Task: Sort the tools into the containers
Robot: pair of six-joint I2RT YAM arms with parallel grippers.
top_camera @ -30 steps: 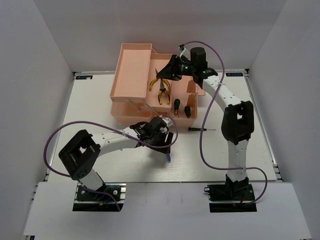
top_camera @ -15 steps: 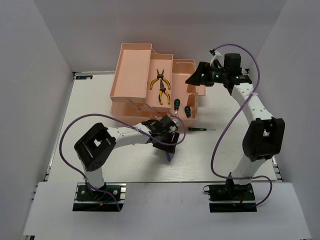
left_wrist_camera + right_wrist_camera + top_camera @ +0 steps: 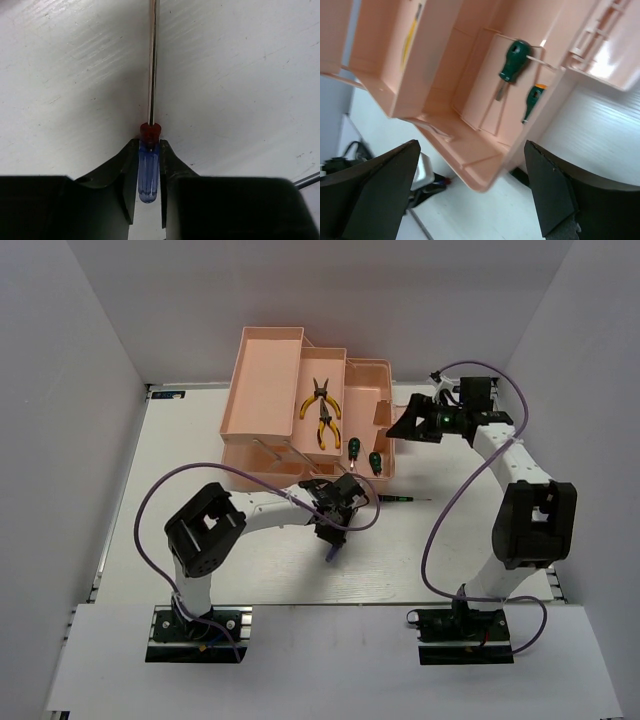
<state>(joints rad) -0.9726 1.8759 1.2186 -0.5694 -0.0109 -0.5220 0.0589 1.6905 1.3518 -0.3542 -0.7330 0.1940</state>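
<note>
A: Left fingers [image 3: 112, 172]?
B: Clamped on blue screwdriver [image 3: 148, 175] handle, down at worktop [image 3: 240, 75], 6 o'clock of toolbox [image 3: 262, 390].
A: Right fingers [image 3: 380, 185]?
B: Spread wide, holding nothing, toolbox's 3 o'clock; green screwdrivers [image 3: 512, 62] inside.

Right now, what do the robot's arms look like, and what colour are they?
Both the left arm and the right arm are white tubes joined by chunky black blocks. A purple cable loops along each. The jaws are black and wedge-shaped, and a tiny green light glows near the right ones.
</note>
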